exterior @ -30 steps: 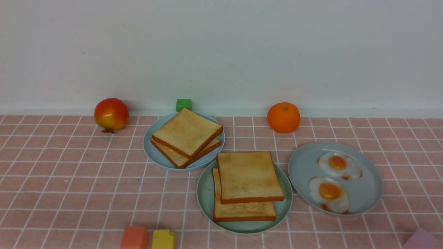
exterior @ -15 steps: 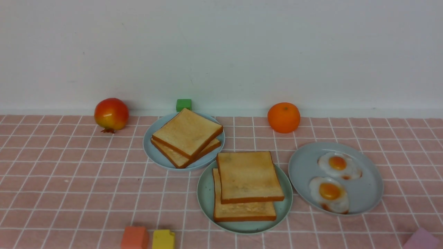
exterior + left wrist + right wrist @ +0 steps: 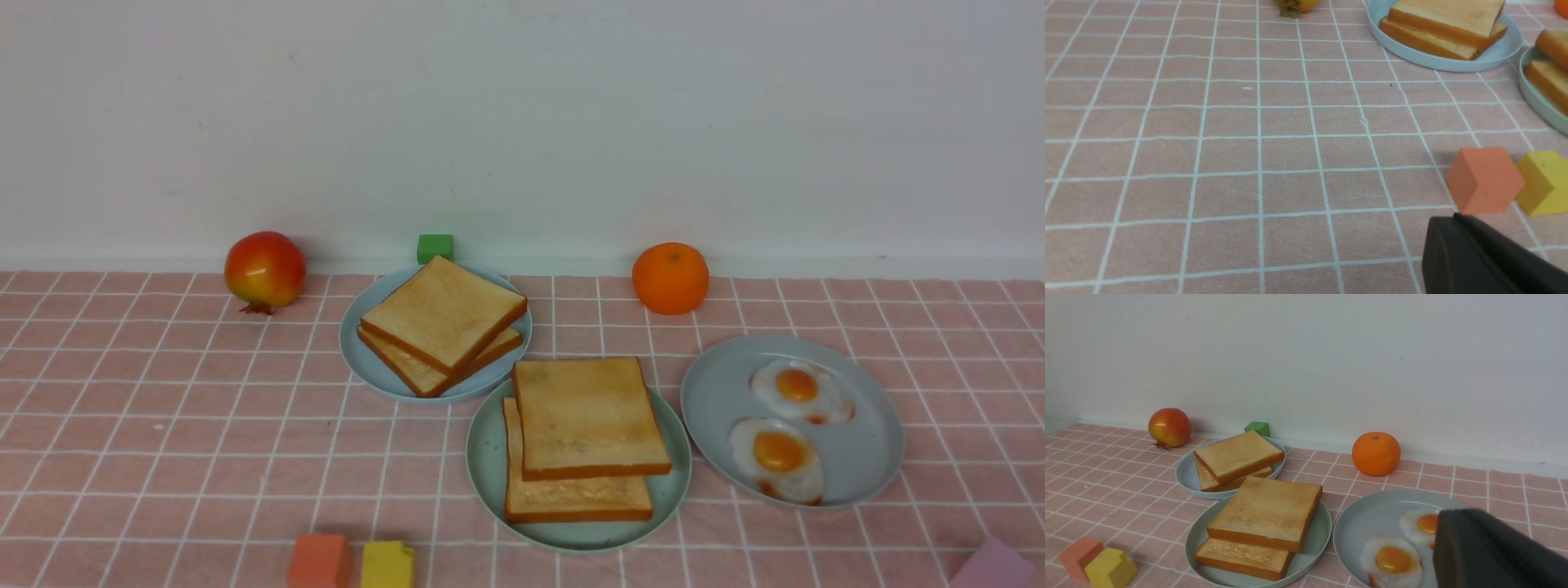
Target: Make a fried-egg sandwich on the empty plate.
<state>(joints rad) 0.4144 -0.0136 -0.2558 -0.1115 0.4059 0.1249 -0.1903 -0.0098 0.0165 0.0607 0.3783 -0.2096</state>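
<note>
The left gripper is closed with nothing in it, low over the pink checked cloth just beside an orange block and a yellow block. The right gripper appears only as a dark edge, seemingly closed and holding nothing, in front of the plate of fried eggs. The sandwich, its top slice shifted back, sits on the green plate; any egg inside is hidden. Behind lies the plate of plain toast.
</note>
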